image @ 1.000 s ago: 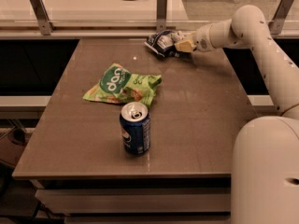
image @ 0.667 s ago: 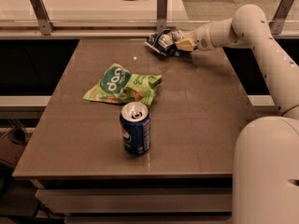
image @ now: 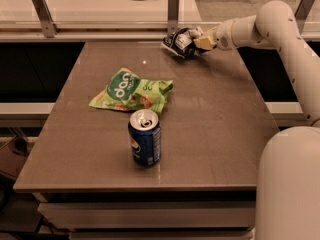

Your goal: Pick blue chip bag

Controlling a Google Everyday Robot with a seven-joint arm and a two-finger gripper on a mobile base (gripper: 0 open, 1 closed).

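Observation:
The blue chip bag [image: 178, 42] is a small crumpled navy foil bag with white patches at the far edge of the table [image: 210, 134], right of centre. My gripper [image: 196, 40] reaches in from the right on the white arm. Its yellowish fingers [image: 204, 42] are closed on the bag's right side. The bag looks tilted and held just off the tabletop.
A bright green chip bag [image: 131, 91] lies flat at the table's middle left. An upright blue soda can [image: 145, 137] stands in front of it. A rail with metal posts [image: 173, 8] runs behind the table. The robot's white body [image: 290, 184] is at the lower right.
The gripper and the blue chip bag have shifted slightly up and to the right together. The green bag and the can have not moved.

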